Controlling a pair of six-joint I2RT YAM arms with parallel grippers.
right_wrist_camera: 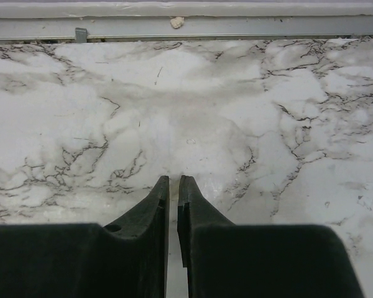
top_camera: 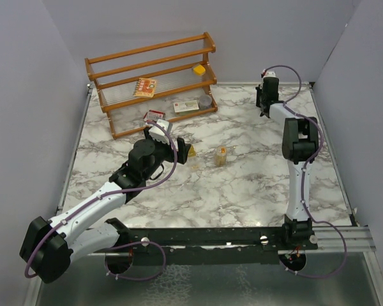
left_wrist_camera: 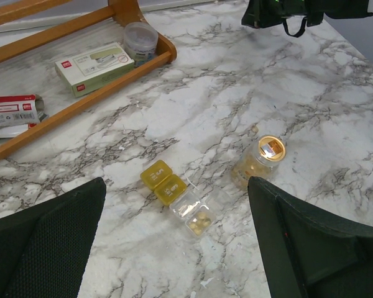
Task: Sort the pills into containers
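A small yellow pill box (left_wrist_camera: 163, 181) lies on the marble table (left_wrist_camera: 311, 112) with its lids folded back. One clear compartment holds a few pale pills (left_wrist_camera: 201, 220). To its right stands a round amber jar (left_wrist_camera: 263, 159) with a gold top and pale pills inside. My left gripper (left_wrist_camera: 177, 205) hovers above both, open, its fingers (left_wrist_camera: 43, 248) wide to either side with nothing between them. From above, the box (top_camera: 187, 152) and jar (top_camera: 221, 156) sit mid-table by the left gripper (top_camera: 177, 145). My right gripper (right_wrist_camera: 173, 180) is shut on nothing at the far right (top_camera: 265, 105).
A wooden rack (top_camera: 153, 76) stands at the back left with card packets (left_wrist_camera: 93, 65) and a round clear plastic tub on its lowest shelf. A metal rail (right_wrist_camera: 186, 28) runs along the table's far edge just beyond the right gripper.
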